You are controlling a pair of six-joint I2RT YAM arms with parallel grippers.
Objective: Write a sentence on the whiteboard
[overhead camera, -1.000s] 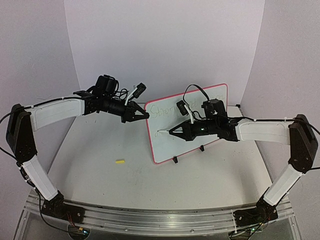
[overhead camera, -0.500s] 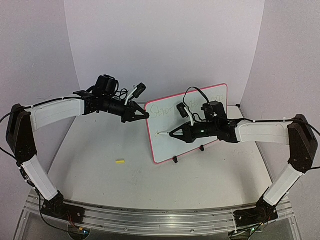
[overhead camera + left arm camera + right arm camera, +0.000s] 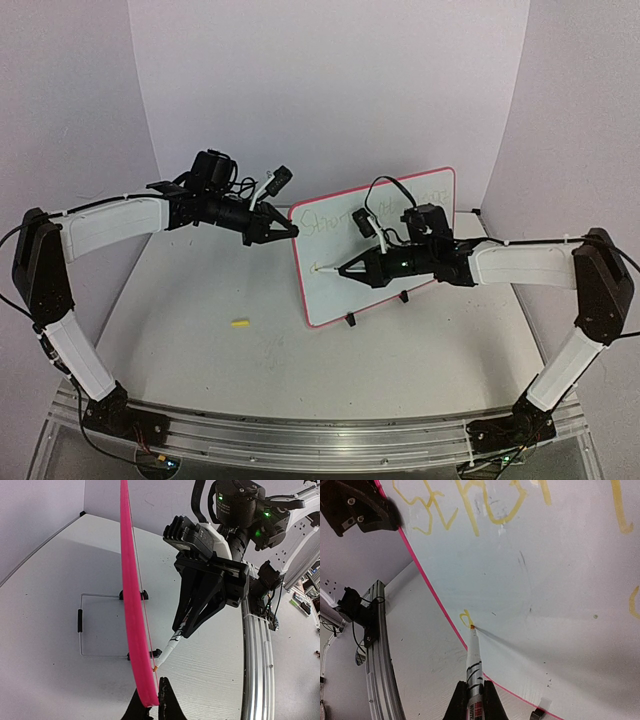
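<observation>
The whiteboard (image 3: 345, 300) stands upright at centre frame, and the left gripper (image 3: 287, 230) pinches its upper left rim. The right gripper (image 3: 472, 702) is pinching a marker (image 3: 472, 655), whose tip touches the board's lower left, starting the second line of the sentence (image 3: 469, 511). The next move probably needs steady strokes rightward.

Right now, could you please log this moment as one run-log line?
left gripper: shut on whiteboard rim | right gripper: shut on marker | tip: touching whiteboard near left rim | sentence: second line barely begun
</observation>
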